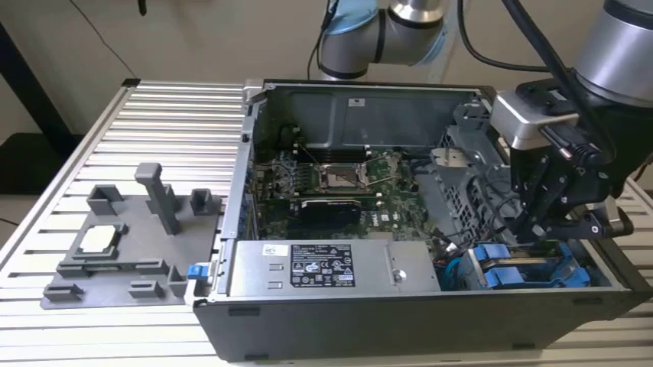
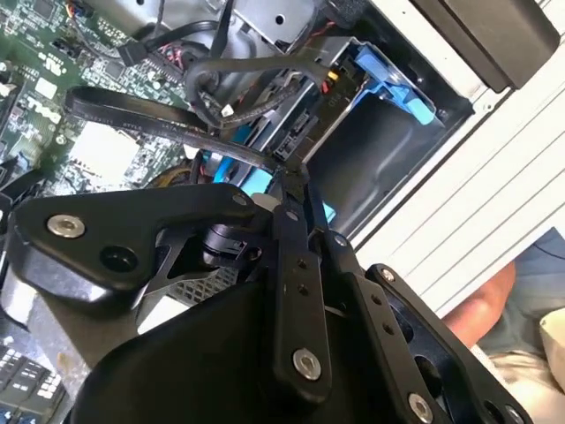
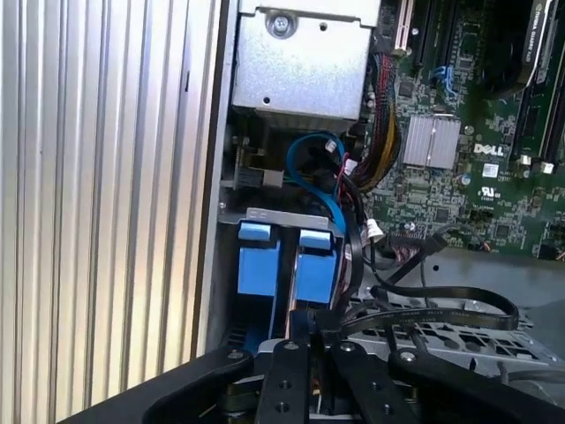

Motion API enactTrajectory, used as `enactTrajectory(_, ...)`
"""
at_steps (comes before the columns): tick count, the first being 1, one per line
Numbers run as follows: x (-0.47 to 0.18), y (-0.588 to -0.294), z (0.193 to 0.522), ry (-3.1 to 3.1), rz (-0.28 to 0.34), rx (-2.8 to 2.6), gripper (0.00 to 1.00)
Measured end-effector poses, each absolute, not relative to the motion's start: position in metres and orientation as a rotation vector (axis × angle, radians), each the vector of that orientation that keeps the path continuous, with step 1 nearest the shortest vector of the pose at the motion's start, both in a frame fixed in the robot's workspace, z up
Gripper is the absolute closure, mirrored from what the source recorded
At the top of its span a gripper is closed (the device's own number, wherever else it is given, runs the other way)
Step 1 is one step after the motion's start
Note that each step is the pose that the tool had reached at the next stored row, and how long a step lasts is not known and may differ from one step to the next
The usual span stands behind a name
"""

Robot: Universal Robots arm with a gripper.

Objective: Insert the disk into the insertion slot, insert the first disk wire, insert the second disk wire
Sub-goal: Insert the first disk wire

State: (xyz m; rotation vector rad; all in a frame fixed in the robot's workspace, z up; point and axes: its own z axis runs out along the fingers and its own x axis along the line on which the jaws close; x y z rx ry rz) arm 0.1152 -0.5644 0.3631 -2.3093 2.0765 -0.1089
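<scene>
Two blue-handled carriers [image 3: 259, 265] [image 3: 315, 272] sit side by side in the bays of the grey drive cage [image 3: 459, 340], at the case's front corner on the exterior view's right [image 1: 507, 275]. Which of them holds the disk I cannot tell; its silver body is hidden. The insertion slot lies under those blue handles. My gripper [image 1: 525, 229] hangs just above the cage, close to the carriers. In both wrist views its fingertips meet [image 2: 287, 172] [image 3: 305, 320] on the end of a flat black wire [image 2: 132, 110], which loops away over the cage [image 3: 441, 296].
The open computer case [image 1: 408, 321] rests on a ribbed aluminium table [image 1: 153, 122]. Inside are the motherboard [image 1: 337, 176], the power supply [image 1: 326, 267] and bundled cables [image 3: 380, 150]. A grey fixture plate [image 1: 122, 252] lies at the exterior view's left. A person's arm [image 2: 481, 305] is beside the table.
</scene>
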Motion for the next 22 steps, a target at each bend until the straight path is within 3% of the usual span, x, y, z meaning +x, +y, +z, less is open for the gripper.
enactTrajectory(22, 0.1245, -0.5644, 0.3523, 2.083, -0.079, -2.277, 0.84)
